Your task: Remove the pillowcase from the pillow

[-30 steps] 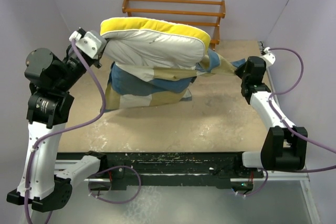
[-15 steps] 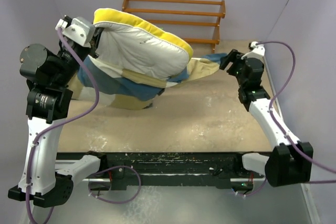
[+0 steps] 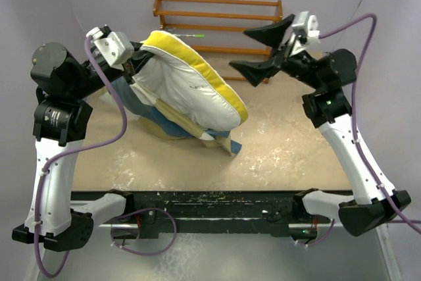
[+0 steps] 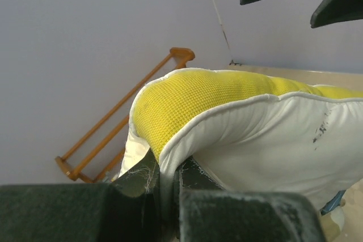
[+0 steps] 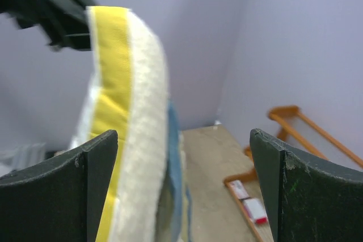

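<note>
Cream pillow (image 3: 191,90), one, pinched by left tool (image 3: 135,65), one plaid pillowcase (image 3: 172,125) beneath, right tool (image 3: 262,51) wide apart, empty

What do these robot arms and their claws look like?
The left arm and right arm have white shells and chunky black joints, with a purple cable looping along each. The left gripper and right gripper have dark, wedge-shaped fingers.

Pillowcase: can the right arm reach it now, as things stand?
Probably yes. The right hand is open and empty, raised beside the pillow. The pillowcase lies bunched under the pillow, but its end sticks out on the right arm's side, with only bare table before it.
</note>
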`<move>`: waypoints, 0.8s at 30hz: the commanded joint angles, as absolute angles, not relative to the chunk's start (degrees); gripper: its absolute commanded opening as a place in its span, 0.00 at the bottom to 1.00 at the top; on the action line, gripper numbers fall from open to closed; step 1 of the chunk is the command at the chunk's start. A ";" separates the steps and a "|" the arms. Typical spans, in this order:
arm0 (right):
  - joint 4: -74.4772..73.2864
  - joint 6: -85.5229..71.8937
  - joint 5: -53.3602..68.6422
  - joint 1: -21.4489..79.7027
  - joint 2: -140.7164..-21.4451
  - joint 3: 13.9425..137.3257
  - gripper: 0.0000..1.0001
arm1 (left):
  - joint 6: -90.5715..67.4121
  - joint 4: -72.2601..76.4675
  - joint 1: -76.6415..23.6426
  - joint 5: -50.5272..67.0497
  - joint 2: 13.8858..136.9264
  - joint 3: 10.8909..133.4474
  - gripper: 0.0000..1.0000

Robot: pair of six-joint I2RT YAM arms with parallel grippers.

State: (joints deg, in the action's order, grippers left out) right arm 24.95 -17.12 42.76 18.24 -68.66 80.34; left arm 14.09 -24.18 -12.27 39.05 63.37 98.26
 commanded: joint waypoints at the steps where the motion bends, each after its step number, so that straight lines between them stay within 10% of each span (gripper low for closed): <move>1: 14.60 -9.79 49.44 25.28 -72.27 87.14 1.00 | 13.35 -21.82 -12.22 45.11 64.05 97.93 0.00; 14: 0.20 -4.08 38.31 36.68 -83.08 95.29 1.00 | 17.11 -25.01 -18.15 44.55 68.43 97.47 0.00; 17: 0.82 -4.78 37.63 36.69 -84.31 94.40 0.85 | 19.50 -26.02 -21.38 40.46 67.63 96.17 0.00; 21: 5.58 -3.64 35.49 33.96 -81.43 86.94 0.38 | 21.29 -33.78 -20.62 33.67 68.68 99.20 0.96; 24: 17.34 -3.61 36.24 30.62 -73.35 73.71 0.00 | 24.21 -44.56 -13.22 36.14 71.29 101.39 0.99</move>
State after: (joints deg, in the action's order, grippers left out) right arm 5.85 -4.19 37.17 33.93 -82.11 85.06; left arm 20.18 -31.64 -19.77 37.47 69.23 97.89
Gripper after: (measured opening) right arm 0.213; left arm 0.982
